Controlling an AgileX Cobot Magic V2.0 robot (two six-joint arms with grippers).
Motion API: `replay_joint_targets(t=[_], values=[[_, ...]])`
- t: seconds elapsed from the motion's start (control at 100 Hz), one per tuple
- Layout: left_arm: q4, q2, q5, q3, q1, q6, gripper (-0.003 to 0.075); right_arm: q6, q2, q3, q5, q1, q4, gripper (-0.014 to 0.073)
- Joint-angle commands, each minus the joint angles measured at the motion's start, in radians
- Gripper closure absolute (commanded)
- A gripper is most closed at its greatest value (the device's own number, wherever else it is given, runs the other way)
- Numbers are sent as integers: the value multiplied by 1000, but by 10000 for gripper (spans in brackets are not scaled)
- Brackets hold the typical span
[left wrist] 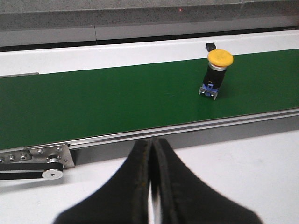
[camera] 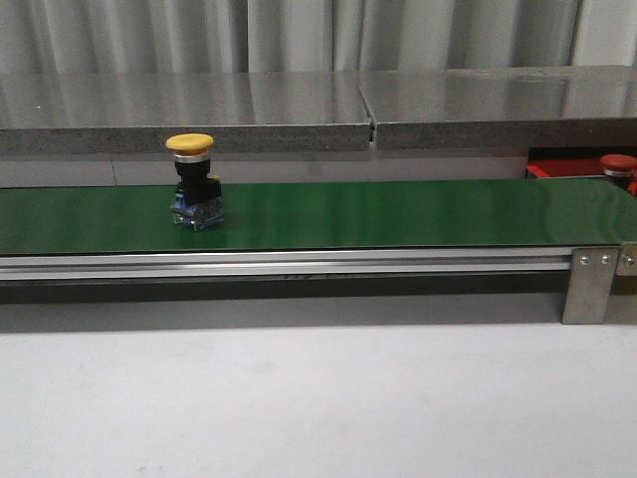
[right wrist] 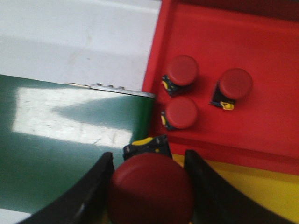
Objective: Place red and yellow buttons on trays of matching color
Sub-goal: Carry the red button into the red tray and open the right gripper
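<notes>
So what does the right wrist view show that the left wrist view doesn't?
Only the right wrist view shows the right pincer holding a red button, three more red buttons in the red tray, and part of a yellow tray. Only the left wrist view shows the shut left pincer and a yellow button standing upright on the belt. Both show the green belt.

Yellow button [left wrist: 216, 73] stands on green belt [left wrist: 103, 102]; left fingers [left wrist: 140, 172] pressed together.
</notes>
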State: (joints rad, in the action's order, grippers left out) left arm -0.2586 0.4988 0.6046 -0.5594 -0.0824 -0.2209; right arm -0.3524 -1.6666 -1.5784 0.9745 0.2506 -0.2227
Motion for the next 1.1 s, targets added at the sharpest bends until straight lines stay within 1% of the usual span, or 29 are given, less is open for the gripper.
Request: replay_joint_targets(t=[0.0,0.15,0.29,0.48,0.66,0.86,1.09], values=[[-15,4,-68,-28,-10,4,739,4,51,5,-84,51,-17,484],[-15,4,-68,-28,-10,4,739,34,35,74,-177,116,-17,484],[-15,4,-68,-28,-10,4,739,64,-16,90,-231,151,-17,484],[-15,4,-68,-28,-10,4,739,69,-104,89,-296,153,-20,484],[-15,4,-68,-28,-10,4,739,69,-177,88,-351,153,-56,484],[-15,4,-68,-28,-10,4,739,69,-223,88,-439,153,-94,484],[-15,4,-68,-28,-10,4,739,69,-256,88,-472,152,-130,484]])
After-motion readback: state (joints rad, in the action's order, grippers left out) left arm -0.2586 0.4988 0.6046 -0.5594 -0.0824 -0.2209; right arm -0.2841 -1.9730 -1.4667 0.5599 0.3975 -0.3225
